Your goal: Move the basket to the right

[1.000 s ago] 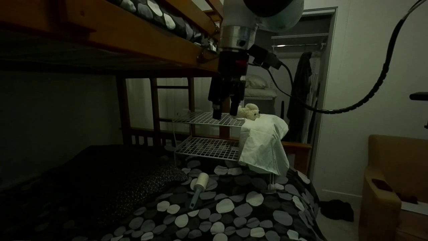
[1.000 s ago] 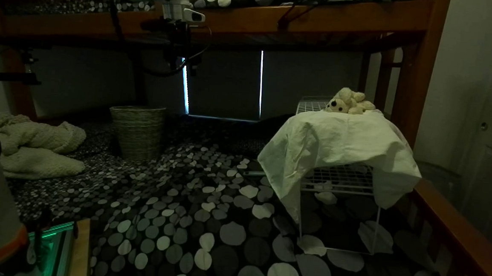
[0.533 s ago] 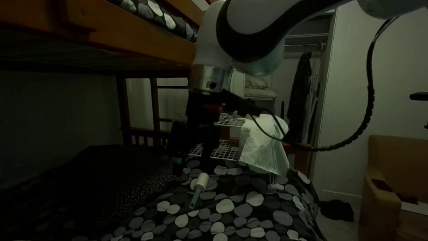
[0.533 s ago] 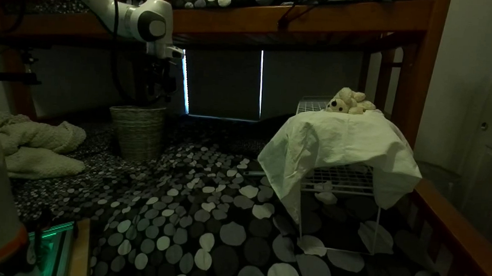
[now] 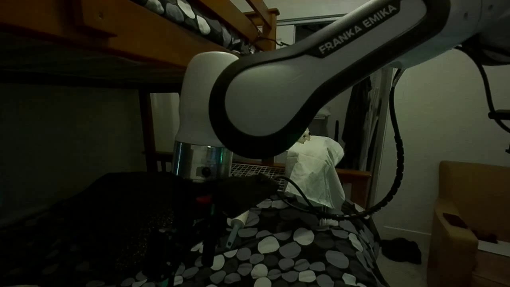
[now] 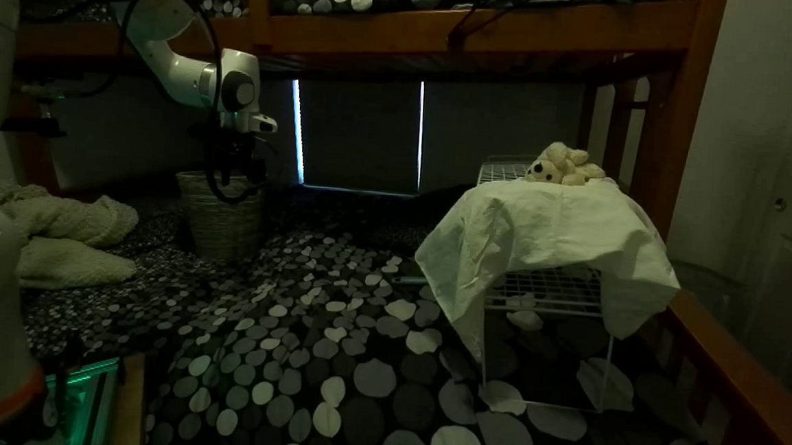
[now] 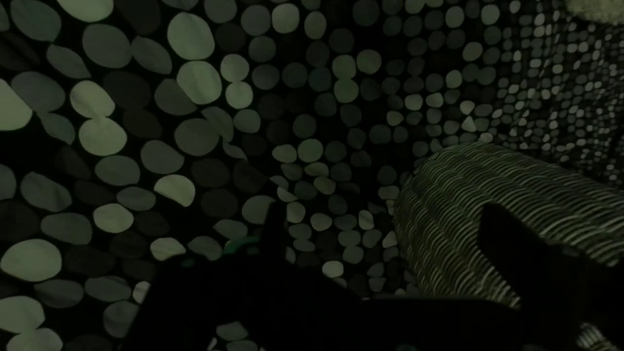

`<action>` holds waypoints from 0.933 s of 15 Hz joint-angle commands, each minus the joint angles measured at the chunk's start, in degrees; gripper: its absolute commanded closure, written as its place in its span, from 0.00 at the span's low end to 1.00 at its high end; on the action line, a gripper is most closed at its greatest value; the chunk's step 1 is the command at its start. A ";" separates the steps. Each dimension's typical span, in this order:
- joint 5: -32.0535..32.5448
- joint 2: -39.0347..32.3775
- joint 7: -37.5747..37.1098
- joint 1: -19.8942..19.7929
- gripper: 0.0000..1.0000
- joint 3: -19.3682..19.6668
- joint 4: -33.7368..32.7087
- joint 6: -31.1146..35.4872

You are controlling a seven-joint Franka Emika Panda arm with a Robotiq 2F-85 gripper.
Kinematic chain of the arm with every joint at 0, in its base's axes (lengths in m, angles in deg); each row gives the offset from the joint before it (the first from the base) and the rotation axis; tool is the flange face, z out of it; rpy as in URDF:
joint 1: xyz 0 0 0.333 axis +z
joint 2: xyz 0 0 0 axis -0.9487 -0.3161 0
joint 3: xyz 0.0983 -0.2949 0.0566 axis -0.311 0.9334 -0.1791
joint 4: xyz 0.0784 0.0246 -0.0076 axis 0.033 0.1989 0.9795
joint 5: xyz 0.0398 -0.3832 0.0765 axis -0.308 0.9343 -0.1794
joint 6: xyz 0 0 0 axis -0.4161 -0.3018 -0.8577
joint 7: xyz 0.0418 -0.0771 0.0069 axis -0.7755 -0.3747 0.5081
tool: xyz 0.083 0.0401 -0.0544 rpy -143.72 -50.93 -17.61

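The basket [image 6: 222, 231] stands upright on the spotted bedspread [image 6: 293, 330]; a cream blanket [image 6: 76, 263] lies near the basket, the wire rack [image 6: 547, 287] well apart from it. Gripper [image 7: 382, 207] observed close by the basket: fingers [image 7: 516, 251] spread wide, holding nothing; one overlaps the basket's wall in the wrist view, contact undetermined

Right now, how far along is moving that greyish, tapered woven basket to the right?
Done: the black two-fingered end effector is open near the greyish, tapered woven basket.
In hand: probably the grasp, not yet made: fingers stand apart, contact unclear.
Left: gripping, shifting right, releasing; the basket stands upright on the dotted black bedspread.
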 commanded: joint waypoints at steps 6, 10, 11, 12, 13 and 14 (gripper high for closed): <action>-6.28 -5.34 -7.26 2.40 0.00 1.20 -7.03 11.51; -9.09 -14.16 -11.41 5.65 0.00 2.11 -18.96 18.51; -9.68 -16.56 -11.31 6.53 0.00 2.34 -23.05 17.22; -10.88 -18.76 -10.47 7.07 0.00 2.16 -26.18 16.15; -11.76 -20.64 -10.45 7.83 0.00 2.23 -29.48 12.73; -11.33 -22.45 -12.45 9.43 0.00 3.55 -32.83 8.59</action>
